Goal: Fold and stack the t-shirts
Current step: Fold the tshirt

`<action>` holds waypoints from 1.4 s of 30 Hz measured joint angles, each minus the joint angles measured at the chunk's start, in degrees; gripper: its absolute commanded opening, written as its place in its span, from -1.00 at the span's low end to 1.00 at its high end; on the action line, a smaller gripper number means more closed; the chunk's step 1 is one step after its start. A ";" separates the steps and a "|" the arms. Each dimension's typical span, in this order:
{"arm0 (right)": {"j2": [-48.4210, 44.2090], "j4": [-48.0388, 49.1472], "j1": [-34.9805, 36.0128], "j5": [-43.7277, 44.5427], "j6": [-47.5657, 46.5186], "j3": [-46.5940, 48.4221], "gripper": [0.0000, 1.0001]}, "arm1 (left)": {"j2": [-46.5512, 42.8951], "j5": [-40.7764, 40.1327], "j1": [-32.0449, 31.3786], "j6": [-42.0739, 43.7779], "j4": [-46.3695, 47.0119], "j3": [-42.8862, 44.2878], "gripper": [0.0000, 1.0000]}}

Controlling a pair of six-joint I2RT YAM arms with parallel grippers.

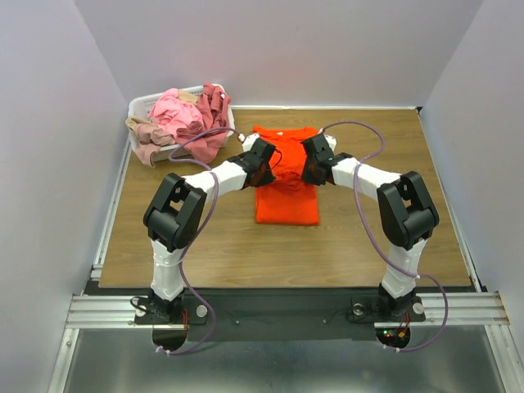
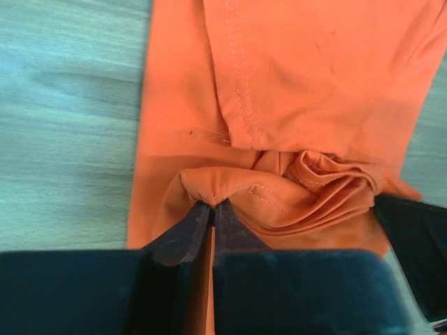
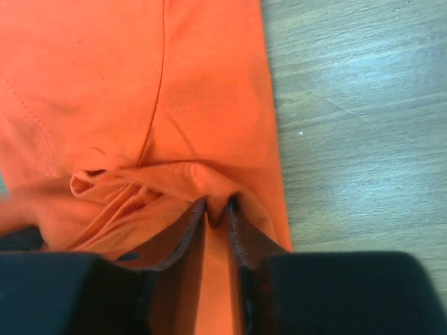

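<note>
The bright orange t-shirt [image 1: 286, 205] lies folded into a long strip at the middle of the table, with its middle bunched up between the two grippers. My left gripper [image 1: 266, 168] pinches a gathered fold on the shirt's left side, its jaws almost together on the cloth [image 2: 212, 204]. My right gripper [image 1: 309, 168] holds a fold on the right side, and a tuck of orange fabric [image 3: 174, 181] sits between its narrowly parted jaws [image 3: 216, 206]. A pink t-shirt [image 1: 176, 110], a maroon one [image 1: 214, 102] and a beige one [image 1: 147, 131] lie heaped in the basket.
The white lattice basket [image 1: 143, 102] stands at the table's far left corner, with clothes spilling over its front rim. Grey walls close in the table on three sides. Bare wood [image 1: 393, 147] shows to the right of the orange t-shirt.
</note>
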 measured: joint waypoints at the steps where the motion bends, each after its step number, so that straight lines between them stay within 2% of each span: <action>1: 0.00 -0.02 -0.02 0.07 -0.20 0.00 -0.26 | 0.00 -0.09 0.00 0.33 -0.13 0.00 0.62; 2: 0.00 -0.02 -0.04 0.09 -0.48 0.00 0.08 | 0.00 -0.09 0.00 0.17 -0.26 0.00 0.97; 4: 0.00 -0.02 -0.09 0.02 -0.96 0.02 0.45 | -0.02 -0.24 0.00 0.11 -0.35 0.00 0.97; 6: -0.02 -0.04 -0.15 -0.22 -1.49 0.15 0.57 | -0.26 -0.24 0.00 -0.04 -0.48 0.00 0.97; 7: -0.04 -0.02 -0.20 -0.22 -1.44 0.22 0.70 | -0.61 -0.17 0.00 -0.11 -0.59 -0.07 0.97; 9: -0.63 -0.07 -0.28 -0.57 -1.40 0.22 0.76 | -2.16 0.00 0.00 -0.15 -0.68 -0.70 0.97; 12: -3.23 0.04 -0.39 -1.62 -0.74 -0.85 0.98 | -8.09 0.17 0.00 -0.63 0.17 -5.14 0.97; 17: -12.13 1.09 -0.42 -5.03 0.37 -8.44 1.00 | -21.16 1.05 -0.17 -1.95 2.82 -16.85 0.97; 20: -15.67 0.66 -0.42 -8.87 0.28 -12.72 1.00 | -25.27 2.12 -1.27 -2.97 4.74 -23.15 0.97; 26: -15.91 0.98 -0.44 -15.82 -1.90 -13.46 1.00 | -26.12 5.09 -4.00 -5.81 7.58 -34.23 0.91; 31: -19.04 2.16 -0.44 -16.59 -2.21 -21.07 1.00 | -25.83 5.86 -4.02 -7.10 10.97 -35.85 0.73; 34: -22.27 1.29 -0.44 -16.37 -1.64 -26.71 0.96 | -24.44 5.97 -3.98 -7.54 12.70 -35.82 0.58; 38: -26.08 0.79 -0.44 -16.37 -0.55 -32.09 0.84 | -22.29 5.92 -3.96 -7.96 14.67 -34.93 0.26; 39: -26.51 0.83 -0.44 -16.37 -0.20 -32.44 0.81 | -21.44 5.90 -3.93 -7.93 15.10 -34.36 0.06; 41: -26.53 1.03 -0.44 -16.37 0.39 -32.50 0.68 | -19.93 6.01 -3.87 -7.93 15.82 -33.68 -0.18; 42: -26.49 1.14 -0.44 -16.37 0.63 -32.63 0.64 | -19.19 6.08 -3.85 -8.37 16.44 -33.48 -0.40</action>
